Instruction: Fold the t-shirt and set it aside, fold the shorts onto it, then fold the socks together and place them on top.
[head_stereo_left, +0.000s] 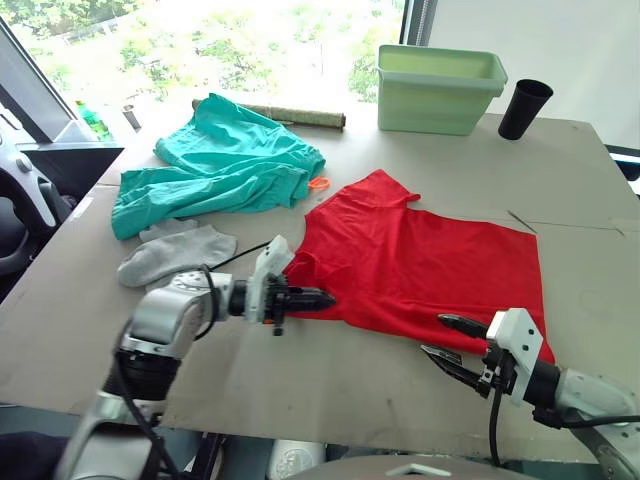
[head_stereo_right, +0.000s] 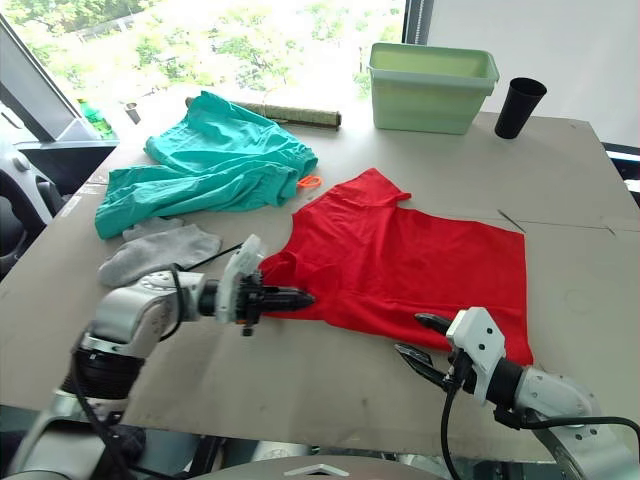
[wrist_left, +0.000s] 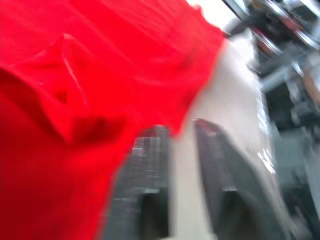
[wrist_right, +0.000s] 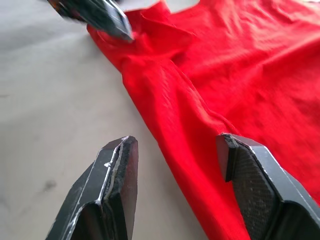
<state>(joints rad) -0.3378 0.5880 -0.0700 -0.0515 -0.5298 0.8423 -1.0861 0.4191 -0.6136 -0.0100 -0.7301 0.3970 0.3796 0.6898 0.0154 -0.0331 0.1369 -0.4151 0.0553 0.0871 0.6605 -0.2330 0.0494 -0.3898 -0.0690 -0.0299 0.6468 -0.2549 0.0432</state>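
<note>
Red t-shirt (head_stereo_left: 420, 262) one, teal shorts (head_stereo_left: 220, 165) one, socks (head_stereo_left: 175, 250) two

Daylight enters from the window (head_stereo_left: 230, 45) at the far side of the table (head_stereo_left: 90, 300); the view outside is overexposed, foliage washed to near white. The tabletop is evenly and brightly lit, with soft, faint shadows under the bin (head_stereo_left: 437, 88) and the black cup (head_stereo_left: 524, 108). The head views are sharp across the table, with no marked distortion at the edges. The left wrist view is heavily motion-blurred: the t-shirt (wrist_left: 75, 90) smears into flat red and the fingers (wrist_left: 145, 185) lose their edges. The right wrist view is sharper; its fingers (wrist_right: 117, 185) show clear texture, and glare glints on the left gripper (wrist_right: 100, 15), itself slightly blurred.
</note>
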